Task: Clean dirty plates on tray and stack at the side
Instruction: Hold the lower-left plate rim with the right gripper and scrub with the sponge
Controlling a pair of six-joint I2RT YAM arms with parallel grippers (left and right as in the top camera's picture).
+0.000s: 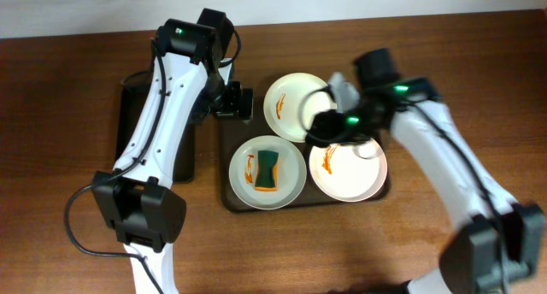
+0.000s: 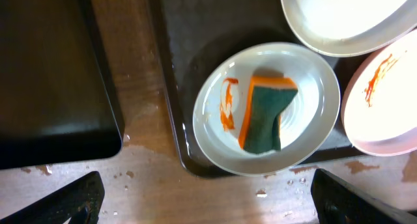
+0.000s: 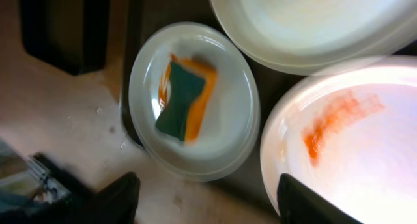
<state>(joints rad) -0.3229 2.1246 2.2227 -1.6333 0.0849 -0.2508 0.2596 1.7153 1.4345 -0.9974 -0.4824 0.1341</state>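
Observation:
Three white plates sit on a dark tray (image 1: 229, 194). The front left plate (image 1: 291, 179) has an orange smear and holds a green and orange sponge (image 1: 268, 170). The front right plate (image 1: 355, 179) has an orange smear. The back plate (image 1: 291, 102) has an orange smear. My left gripper (image 1: 233, 102) is open and empty above the tray's back left corner; its wrist view shows the sponge (image 2: 264, 113) on its plate (image 2: 313, 87). My right gripper (image 1: 329, 123) is open and empty above the middle of the plates; its view shows the sponge (image 3: 182, 100) and the smeared plate (image 3: 365, 152).
A second dark tray (image 1: 132, 114) lies left of the first; it also shows in the left wrist view (image 2: 52, 68). Water drops dot the wooden table (image 2: 150, 185) near the tray's front edge. Bare table lies in front and to the right (image 1: 359, 251).

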